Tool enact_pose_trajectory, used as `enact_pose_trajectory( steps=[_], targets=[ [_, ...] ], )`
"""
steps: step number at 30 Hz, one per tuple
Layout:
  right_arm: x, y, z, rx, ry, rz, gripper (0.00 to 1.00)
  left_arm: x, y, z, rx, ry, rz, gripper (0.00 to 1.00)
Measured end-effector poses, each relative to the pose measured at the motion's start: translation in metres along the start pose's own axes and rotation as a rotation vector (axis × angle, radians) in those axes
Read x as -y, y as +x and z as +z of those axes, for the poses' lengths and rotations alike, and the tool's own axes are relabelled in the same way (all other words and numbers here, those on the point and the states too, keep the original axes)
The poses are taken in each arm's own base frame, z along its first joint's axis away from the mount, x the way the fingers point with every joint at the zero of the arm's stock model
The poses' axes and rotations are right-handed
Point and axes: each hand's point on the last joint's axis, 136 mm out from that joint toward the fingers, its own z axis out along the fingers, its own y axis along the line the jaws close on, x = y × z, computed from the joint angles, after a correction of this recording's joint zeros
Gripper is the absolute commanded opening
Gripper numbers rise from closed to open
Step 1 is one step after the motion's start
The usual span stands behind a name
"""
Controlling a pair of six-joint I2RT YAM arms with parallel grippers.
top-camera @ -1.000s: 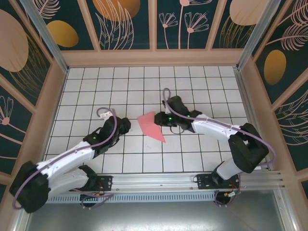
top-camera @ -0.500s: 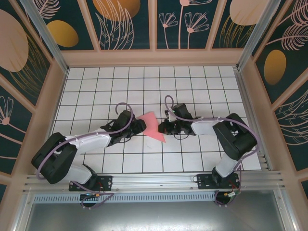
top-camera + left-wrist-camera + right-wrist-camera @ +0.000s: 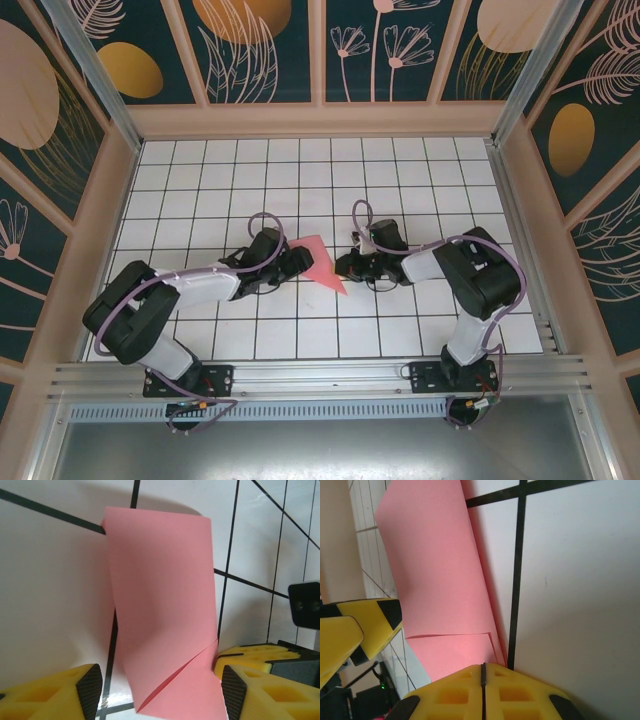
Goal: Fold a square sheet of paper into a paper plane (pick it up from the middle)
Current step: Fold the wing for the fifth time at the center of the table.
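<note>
- Top external: the square sheet of paper (image 3: 320,260), already folded into a pointed pink shape, lies near the middle of the table (image 3: 200,180), with its point toward the arm bases. The left gripper (image 3: 302,262) is at its left edge. The right gripper (image 3: 346,268) is at its right edge, near the point.
- Left wrist: the left gripper's jaws are wide, one yellow finger (image 3: 55,695) on each side of the paper, neither pressing it. A diagonal fold crosses the paper's near end.
- Right wrist: the right gripper's jaws are closed tight, pinching the paper's layered edge at the tips. The rest of the sheet bows up off the grid. A yellow left-gripper finger (image 3: 350,630) sits just beside the paper.
</note>
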Motion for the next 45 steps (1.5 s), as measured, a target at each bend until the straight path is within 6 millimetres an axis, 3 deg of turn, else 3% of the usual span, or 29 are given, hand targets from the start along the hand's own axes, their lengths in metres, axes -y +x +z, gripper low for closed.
enact_pose_trajectory(
  steps=[6, 9, 11, 15, 17, 24, 27, 30, 32, 36, 45],
  targets=[
    [0.000, 0.000, 0.000, 0.001, -0.026, 0.033, 0.10, 0.002, 0.002, 0.010, -0.013, 0.024, -0.020, 0.62],
    [0.000, 0.000, 0.000, 0.002, -0.033, 0.042, 0.11, 0.001, 0.003, 0.015, -0.015, 0.027, -0.028, 0.56],
    [0.000, 0.000, 0.000, 0.003, -0.036, 0.043, 0.12, 0.000, 0.003, 0.017, -0.015, 0.026, -0.041, 0.39],
    [-0.002, -0.001, -0.001, 0.007, -0.039, 0.037, 0.17, 0.004, -0.002, 0.019, -0.006, 0.033, -0.041, 0.14],
    [-0.004, -0.001, -0.002, 0.011, -0.034, 0.027, 0.21, 0.008, -0.006, 0.020, 0.002, 0.040, -0.035, 0.07],
    [-0.007, -0.014, -0.024, 0.113, 0.082, -0.065, 0.33, 0.015, -0.013, 0.019, 0.021, 0.052, -0.029, 0.04],
    [-0.031, -0.026, -0.042, 0.249, 0.129, -0.230, 0.34, 0.016, -0.014, 0.019, 0.020, 0.050, -0.029, 0.04],
    [-0.062, -0.012, -0.047, 0.343, 0.153, -0.471, 0.40, 0.018, -0.015, 0.019, 0.018, 0.049, -0.030, 0.04],
    [-0.073, 0.007, -0.039, 0.364, 0.193, -0.648, 0.39, 0.020, -0.016, 0.019, 0.019, 0.050, -0.030, 0.04],
    [-0.062, 0.034, -0.018, 0.328, 0.302, -0.886, 0.40, 0.022, -0.017, 0.018, 0.020, 0.052, -0.029, 0.03],
    [-0.028, 0.043, 0.007, 0.298, 0.549, -1.208, 0.38, 0.022, -0.017, 0.019, 0.019, 0.052, -0.029, 0.03]
  ],
)
